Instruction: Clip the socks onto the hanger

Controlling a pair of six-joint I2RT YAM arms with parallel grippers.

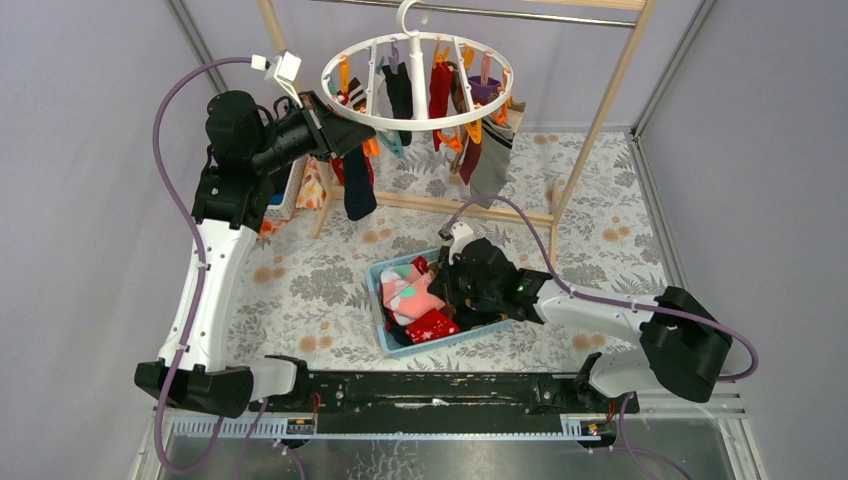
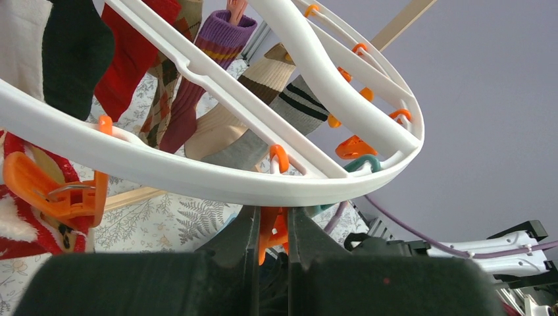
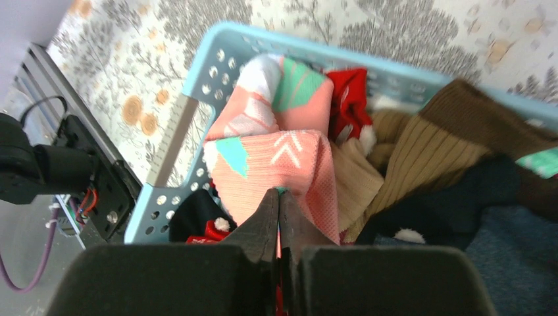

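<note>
The round white hanger [image 1: 418,122] hangs from the rail with several socks [image 1: 440,88] clipped to it. My left gripper [image 1: 352,133] is under its near left rim [image 2: 217,184], shut on an orange clip [image 2: 271,232]. A navy sock [image 1: 358,190] hangs just below it. A light blue basket [image 1: 378,282] holds loose socks. My right gripper [image 1: 447,285] is down in it, shut on a pink sock with green and white marks [image 3: 276,148], which also shows in the top view [image 1: 408,292]. Red, tan, brown and navy socks [image 3: 421,164] lie around it.
The wooden rail frame [image 1: 596,130] stands behind and right of the hanger. A white basket with orange cloth [image 1: 305,188] sits at the left by the left arm. The table has a floral cloth [image 1: 300,290]. Purple cables run from both arms.
</note>
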